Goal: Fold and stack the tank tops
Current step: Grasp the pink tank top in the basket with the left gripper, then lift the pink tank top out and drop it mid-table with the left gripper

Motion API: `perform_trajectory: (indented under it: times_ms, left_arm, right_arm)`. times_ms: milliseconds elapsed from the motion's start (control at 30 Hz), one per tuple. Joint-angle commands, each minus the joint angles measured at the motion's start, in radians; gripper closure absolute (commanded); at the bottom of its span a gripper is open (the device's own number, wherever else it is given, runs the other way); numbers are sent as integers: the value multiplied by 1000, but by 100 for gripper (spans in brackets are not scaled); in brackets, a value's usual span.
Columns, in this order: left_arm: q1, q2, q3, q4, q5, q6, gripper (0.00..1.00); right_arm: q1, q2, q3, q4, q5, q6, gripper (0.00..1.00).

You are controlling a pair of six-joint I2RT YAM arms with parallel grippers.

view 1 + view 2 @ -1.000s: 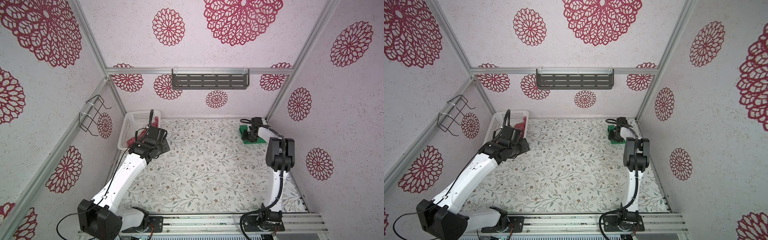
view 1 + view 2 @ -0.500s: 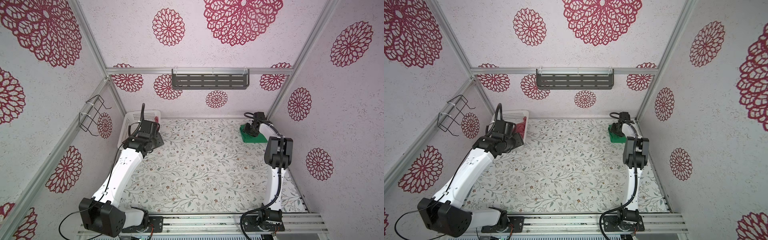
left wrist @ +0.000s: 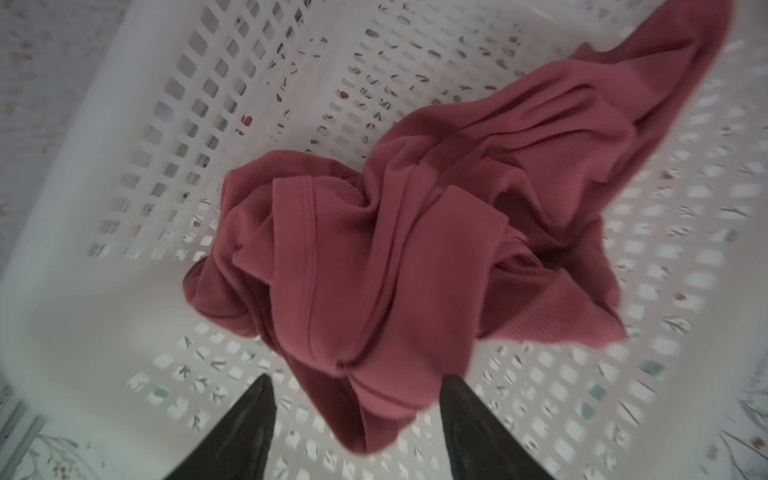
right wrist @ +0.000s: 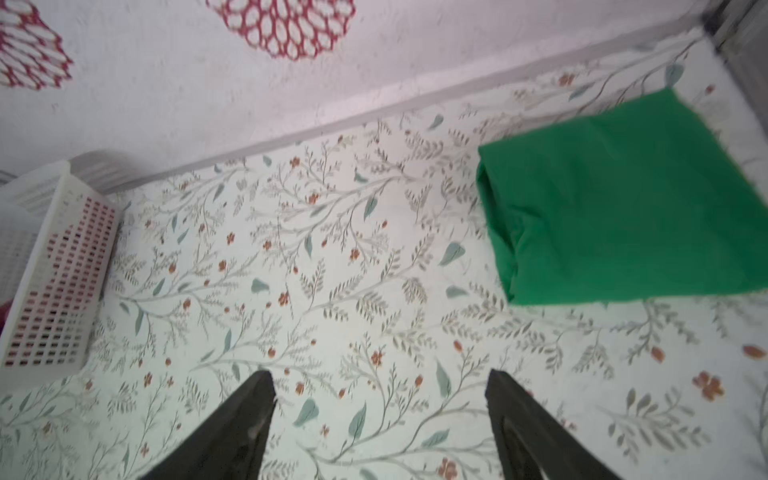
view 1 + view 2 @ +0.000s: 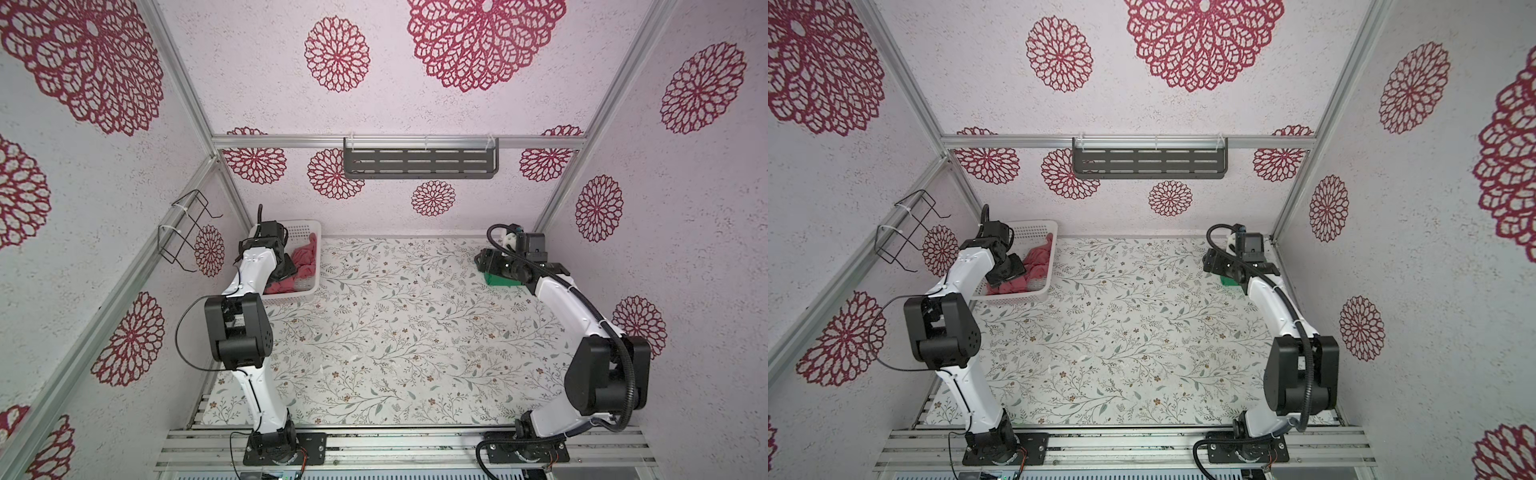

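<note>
Basket point(image 5: 308, 286) first: the white perforated basket stands at the far left of the floral worktop point(image 5: 395, 332), against the back wall, and both top views show it there point(image 5: 1034, 297). Inside the basket lies the dusty pink-red tank top point(image 5: 305, 259), unfolded and bunched into a ridged heap, with one end trailing up the basket's wall. The left wrist view shows the heap point(image 3: 395, 249) spread over the basket's holed floor point(image 3: 124, 291).

The left gripper point(image 3: 356, 376) hangs over the basket, directly over the near lobe of that heap. Its two dark fingers point(image 3: 253, 415) stand well apart, one on each side of the cloth, and pinch nothing. Whether their tips touch the fabric cannot be told. In a top view the same gripper point(image 5: 1007, 270) is still up around the height of the basket's rim.

Across the worktop from the basket, along the same back wall, the right gripper point(image 4: 379, 371) is spread wide, with only bare flowered worktop between its fingers point(image 4: 232, 428). It holds nothing.

Farthest from the basket lies the bright green tank top point(image 4: 623, 199), folded into a flat squarish packet on the worktop, in the corner opposite the basket. The right gripper point(image 5: 483, 261) hangs at the packet's basket-facing edge point(image 5: 505, 283), its fingers clear of the cloth.
</note>
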Motion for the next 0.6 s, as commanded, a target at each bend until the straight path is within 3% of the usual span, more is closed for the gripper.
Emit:
perform_trajectory:
  times_ms: [0, 33, 133, 200, 433, 567]
  left_arm:
    - [12, 79, 55, 14, 55, 30, 42]
    - [13, 107, 78, 8, 68, 36, 49]
    - [12, 145, 134, -18, 74, 46, 86]
    - [12, 127, 145, -4, 80, 65, 100]
    - [-10, -141, 160, -15, 213, 97, 100]
    - [-106, -313, 190, -65, 163, 129, 100]
  right_arm:
    - [38, -72, -101, 13, -20, 51, 17]
    - [47, -103, -126, 4, -15, 53, 16]
    - [62, -179, -174, -39, -6, 58, 17]
    - [64, -224, -204, -62, -9, 63, 18]
    - [63, -299, -268, -75, -26, 61, 22]
    - [63, -270, -256, -50, -30, 89, 23]
